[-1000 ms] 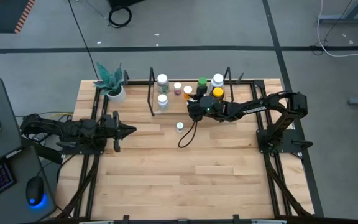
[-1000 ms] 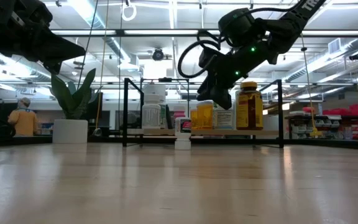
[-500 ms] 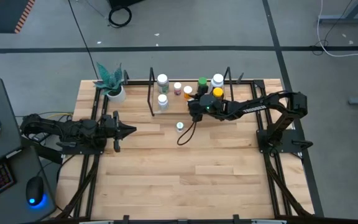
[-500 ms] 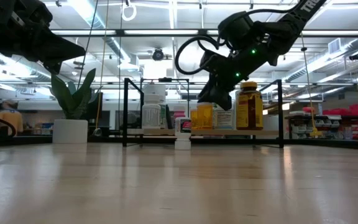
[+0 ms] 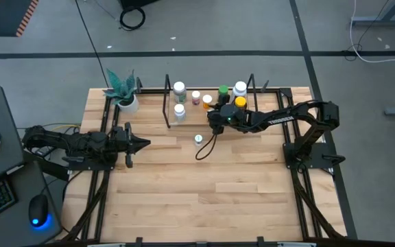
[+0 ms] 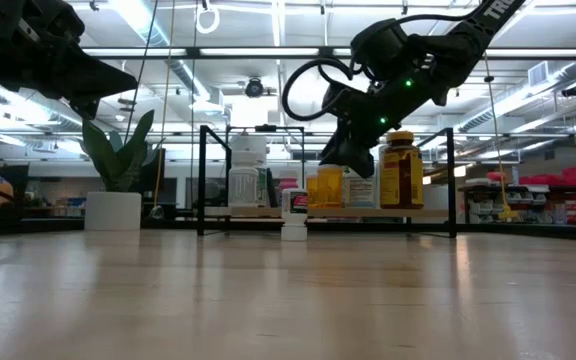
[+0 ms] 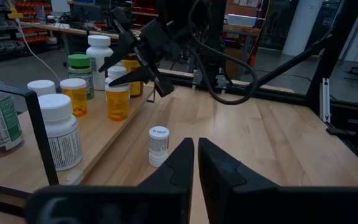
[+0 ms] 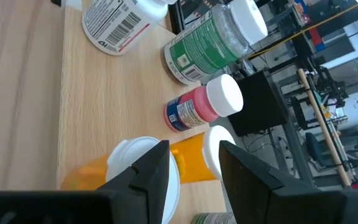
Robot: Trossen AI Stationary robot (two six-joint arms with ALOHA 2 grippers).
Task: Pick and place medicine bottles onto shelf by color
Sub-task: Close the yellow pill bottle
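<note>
**A:** So, from above first. Where is everything?

**B:** The right gripper [image 5: 211, 118] hangs over the front edge of the shelf [image 5: 190, 118], jaws part open on nothing, just beside the orange bottles [image 5: 207, 101]. One small pale bottle [image 5: 197, 139] stands on the table, just in front of the shelf. The left gripper [image 5: 142, 143] waits closed, well apart at the left.

**A:** And level with the table?

**B:** The right gripper [image 6: 343, 158] is above the caps, near the amber bottle [image 6: 401, 172]. The small pale bottle [image 6: 294, 215] stands upright before the board. I'd raise the arm clear of the caps before swinging outward.

**A:** The left wrist view?

**B:** The left gripper [image 7: 195, 144] has its fingers pressed together, pointing roughly at the small pale bottle [image 7: 158, 144]. The right gripper [image 7: 114, 70] looks part open beyond it, over the orange bottles [image 7: 117, 99]. The cable loop under that arm could brush them.

**A:** The right wrist?

**B:** The right gripper [image 8: 194, 149] holds nothing. An orange bottle [image 8: 191, 163] lies right beneath it, with a pink bottle [image 8: 201, 106] and a green bottle [image 8: 210, 43] beyond. My advice: open the jaws further only once away from this cluster, then come straight down over the loose bottle's cap and grip its body low.
</note>
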